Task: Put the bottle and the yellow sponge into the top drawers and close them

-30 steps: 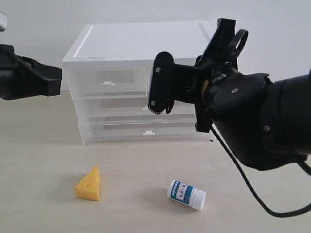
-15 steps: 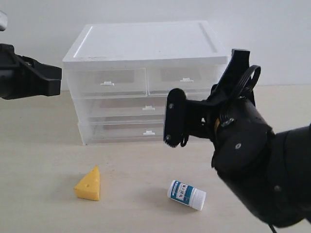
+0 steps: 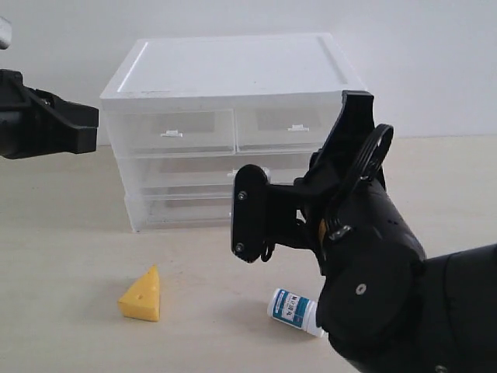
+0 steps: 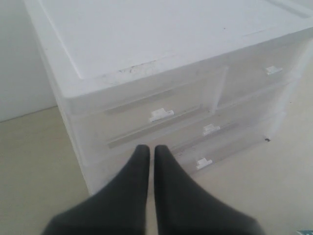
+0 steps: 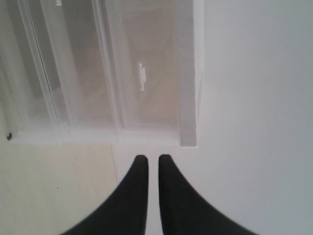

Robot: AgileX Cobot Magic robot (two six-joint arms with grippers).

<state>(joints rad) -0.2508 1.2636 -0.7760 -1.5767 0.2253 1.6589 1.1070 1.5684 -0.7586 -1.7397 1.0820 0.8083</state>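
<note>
Holed yellow sponge [image 3: 141, 294] wedge and ribbed-cap bottle [image 3: 291, 308] lie well off the table [image 3: 70, 256]'s wall-side edge — left gripper [image 4: 147, 149], right gripper [image 5: 149, 159] pinched together, empty.

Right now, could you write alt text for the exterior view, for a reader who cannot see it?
A black right gripper hangs in front of a white drawer unit whose two top drawers are closed. On the table in front lie the yellow sponge and the bottle; the left gripper is at the left edge.

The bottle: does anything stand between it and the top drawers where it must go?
Yes: both top drawers are shut, so their own fronts bar the bottle. Nothing else shows on the table between, though the right arm hides part of it.
</note>
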